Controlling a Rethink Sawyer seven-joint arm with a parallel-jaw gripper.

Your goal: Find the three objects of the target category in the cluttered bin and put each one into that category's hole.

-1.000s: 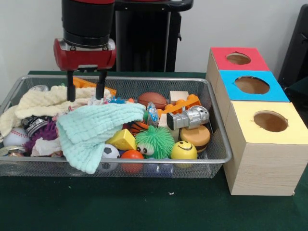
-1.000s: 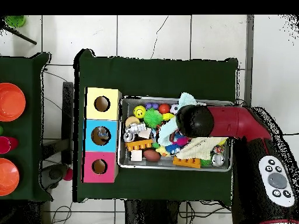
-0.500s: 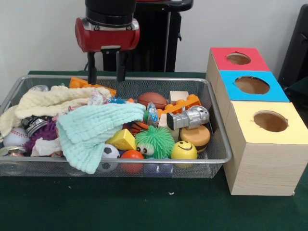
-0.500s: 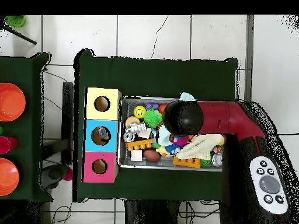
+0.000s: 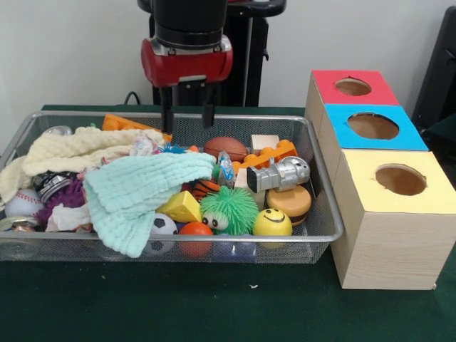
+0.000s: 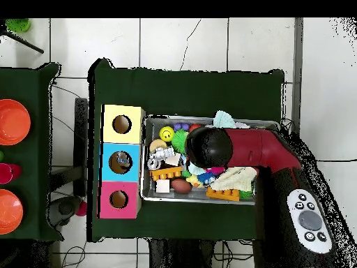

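Observation:
My gripper (image 5: 187, 120) hangs open and empty high over the middle of the wire bin (image 5: 324, 214), its black fingertips (image 5: 166, 121) well above the toys. Right of and below it lies a brown football (image 5: 225, 148). Further forward are a soccer ball (image 5: 164, 225), an orange ball (image 5: 195, 231), a yellow smiley ball (image 5: 272, 222) and a green fuzzy ball (image 5: 229, 208). A baseball (image 5: 23, 203) sits at the left end. A mint cloth (image 5: 139, 189) and a cream cloth (image 5: 78, 149) hide what lies under them. In the overhead view the arm (image 6: 209, 146) hides the gripper.
Right of the bin stand three boxes with holes: red (image 5: 353, 86), blue (image 5: 372, 125), yellow (image 5: 400, 179). A silver robot toy (image 5: 281, 173), a burger (image 5: 288, 201), orange blocks (image 5: 267, 155) and a yellow wedge (image 5: 182, 208) also fill the bin. Orange bowls (image 6: 12, 122) sit on a side table.
The gripper has travelled rightward over the middle of the bin and risen slightly, from over the cream cloth to beside the football. It stays open and empty. Nothing in the bin moved.

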